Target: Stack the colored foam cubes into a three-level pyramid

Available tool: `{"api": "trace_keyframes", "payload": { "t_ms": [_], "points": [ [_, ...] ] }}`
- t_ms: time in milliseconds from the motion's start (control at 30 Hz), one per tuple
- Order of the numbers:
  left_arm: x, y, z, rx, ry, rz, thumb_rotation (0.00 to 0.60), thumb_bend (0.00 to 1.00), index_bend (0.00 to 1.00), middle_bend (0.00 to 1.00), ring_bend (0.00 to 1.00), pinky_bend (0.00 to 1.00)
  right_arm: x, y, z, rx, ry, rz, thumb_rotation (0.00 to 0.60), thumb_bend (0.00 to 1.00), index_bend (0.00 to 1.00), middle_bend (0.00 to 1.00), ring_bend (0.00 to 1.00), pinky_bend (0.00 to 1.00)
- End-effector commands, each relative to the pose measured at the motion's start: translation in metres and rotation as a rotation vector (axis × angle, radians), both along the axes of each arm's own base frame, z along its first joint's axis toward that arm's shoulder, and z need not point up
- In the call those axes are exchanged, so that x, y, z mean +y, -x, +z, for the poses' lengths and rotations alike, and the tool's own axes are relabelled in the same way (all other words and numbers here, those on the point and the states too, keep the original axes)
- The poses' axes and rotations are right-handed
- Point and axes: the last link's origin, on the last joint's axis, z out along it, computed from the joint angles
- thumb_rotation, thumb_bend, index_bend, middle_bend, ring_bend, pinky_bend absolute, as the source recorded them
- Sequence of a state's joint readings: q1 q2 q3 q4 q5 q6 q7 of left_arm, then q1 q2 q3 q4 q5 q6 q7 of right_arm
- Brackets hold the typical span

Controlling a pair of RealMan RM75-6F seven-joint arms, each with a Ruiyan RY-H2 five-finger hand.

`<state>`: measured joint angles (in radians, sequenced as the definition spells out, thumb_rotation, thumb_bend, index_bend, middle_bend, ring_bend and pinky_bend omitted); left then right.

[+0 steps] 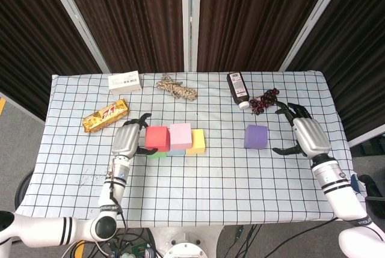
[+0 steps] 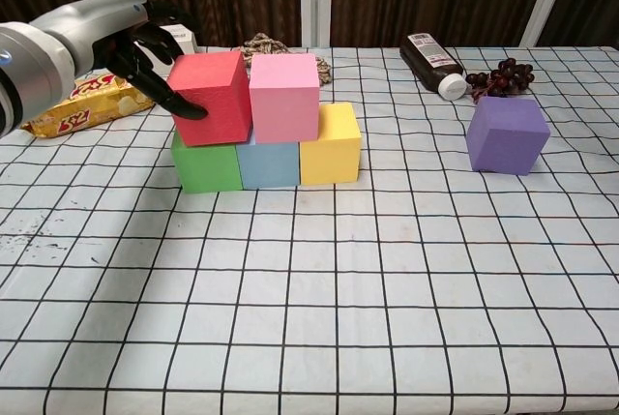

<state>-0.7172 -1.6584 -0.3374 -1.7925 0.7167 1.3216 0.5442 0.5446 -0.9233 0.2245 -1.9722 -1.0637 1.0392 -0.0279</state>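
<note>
1. Near the table's [image 1: 198, 210] left edge lay a yellow snack packet [image 1: 105, 115], with a white box [image 1: 124, 82] behind it toward the far edge.
2. The left hand [image 1: 125, 139] stood against the left face of the red cube [image 2: 210, 97], its thumb on the front face and its dark fingers behind the cube. It looked to be gripping or steadying the cube, though the frames did not show a firm clamp.
3. The red cube sat on the second level, mostly over the green cube [image 2: 207, 166], and overhung slightly toward the blue cube [image 2: 268, 163].
4. The pink cube [image 2: 283, 96] stood beside the red one, touching it, over the blue cube and part of the yellow cube [image 2: 331, 143]. Green, blue and yellow formed the bottom row left of the table's middle.
5. A coil of rope [image 1: 176, 88] lay near the far edge, behind the stack.
6. A dark bottle [image 1: 238, 88] and a bunch of grapes [image 1: 263, 100] lay toward the far right corner.
7. The purple cube [image 2: 507, 134] stood alone on the cloth, well apart from the stack on the right.
8. The right hand [image 1: 307, 133] hovered just right of the purple cube, fingers spread, holding nothing.
9. In my judgement the second level was being finished. The next move called for the left hand to let go cleanly, and for the right hand to grasp the purple cube and set it centred across the red-pink seam.
</note>
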Motion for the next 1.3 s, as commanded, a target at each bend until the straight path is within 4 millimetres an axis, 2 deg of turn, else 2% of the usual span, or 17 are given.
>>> {"api": "trace_keyframes", "payload": {
  "t_ms": [33, 567, 800, 900, 1100, 1200, 1300],
  "points": [
    [0.0, 0.0, 0.0, 0.0, -0.002, -0.002, 0.6, 0.06, 0.14, 0.36, 0.21, 0.22, 0.0, 0.0, 0.0, -0.001, 0.002, 0.001, 0.6, 0.0, 0.0, 0.21, 0.03, 0.0],
    [-0.001, 0.0, -0.001, -0.01, 0.001, -0.014, 0.6, 0.06, 0.13, 0.29, 0.18, 0.21, 0.0, 0.003, -0.001, 0.001, -0.004, -0.007, 0.6, 0.0, 0.0, 0.21, 0.03, 0.0],
    [-0.007, 0.004, 0.019, 0.018, -0.018, -0.028, 0.6, 0.06, 0.12, 0.24, 0.13, 0.19, -0.001, -0.002, 0.0, -0.007, -0.008, 0.005, 0.6, 0.0, 0.0, 0.21, 0.03, 0.0],
    [-0.014, 0.015, 0.035, 0.024, -0.021, -0.015, 0.6, 0.06, 0.12, 0.21, 0.12, 0.18, -0.003, -0.012, 0.001, -0.012, -0.014, 0.029, 0.6, 0.0, 0.0, 0.21, 0.03, 0.0],
    [-0.034, 0.059, 0.069, 0.026, -0.042, 0.049, 0.6, 0.06, 0.12, 0.18, 0.11, 0.17, -0.014, -0.053, -0.008, -0.031, -0.05, 0.108, 0.6, 0.0, 0.0, 0.21, 0.03, 0.0],
    [-0.046, 0.088, 0.085, 0.061, -0.08, 0.084, 0.6, 0.06, 0.12, 0.18, 0.1, 0.16, -0.02, -0.078, -0.022, -0.04, -0.101, 0.141, 0.6, 0.0, 0.0, 0.22, 0.03, 0.0],
    [-0.052, 0.115, 0.095, 0.074, -0.116, 0.097, 0.6, 0.06, 0.12, 0.17, 0.08, 0.15, -0.026, -0.105, -0.045, -0.043, -0.162, 0.165, 0.6, 0.0, 0.0, 0.22, 0.02, 0.0]
  ]
}}
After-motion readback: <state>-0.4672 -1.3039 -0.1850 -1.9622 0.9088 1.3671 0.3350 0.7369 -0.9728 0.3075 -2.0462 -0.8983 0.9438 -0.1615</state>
